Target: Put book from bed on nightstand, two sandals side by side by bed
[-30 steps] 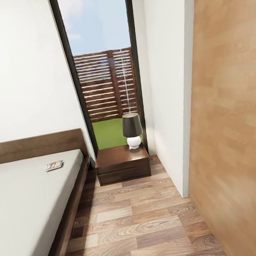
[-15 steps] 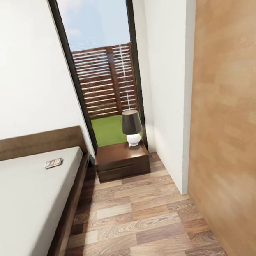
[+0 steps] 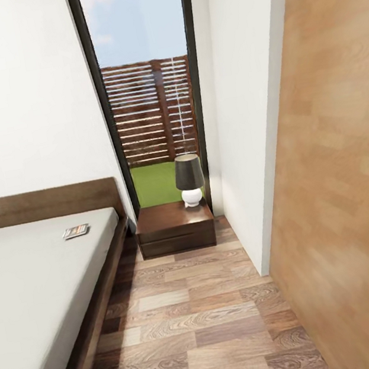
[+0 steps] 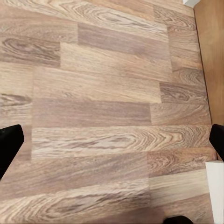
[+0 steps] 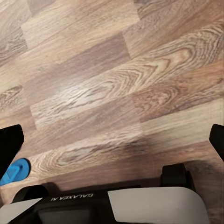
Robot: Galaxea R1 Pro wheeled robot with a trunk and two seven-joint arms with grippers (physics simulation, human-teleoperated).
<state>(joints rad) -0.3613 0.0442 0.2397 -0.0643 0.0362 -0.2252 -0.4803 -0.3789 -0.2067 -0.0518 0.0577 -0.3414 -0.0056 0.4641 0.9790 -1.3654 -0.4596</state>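
One narrow aisle between bed and wall, both hands empty

Two hands hang low over the wood floor [image 3: 195, 321], each pointing down at the planks. Seen from the left wrist, the left hand [image 4: 112, 144] has its dark fingertips far apart at the picture's edges, nothing between them. Seen from the right wrist, the right hand [image 5: 112, 140] is likewise spread wide and holds nothing.

From the head, the bed [image 3: 40, 292] runs along the left, with a dark wooden frame and a pale mattress. The book [image 3: 76, 231] lies flat on the mattress near the headboard and close to the aisle-side edge. Past the foot of the aisle stands the nightstand [image 3: 175, 227], just beside the bed's head end, in front of a tall window. A lamp [image 3: 189, 179] sits on its rear right corner, leaving the front and left of the top bare. A wood-panelled wall [image 3: 340, 182] closes the right side.

One blue sandal [image 5: 15, 171] shows as a sliver beside the robot's base in the right wrist view; the other sandal cannot be placed.

Risks, as a judgement: the aisle is tight, so driving forward could scrape the panelled wall or the bed frame. The sandal near the base could be run over or pushed. A careless reach to the nightstand could knock the lamp. The thin book, lying flat, could slide away instead of lifting.
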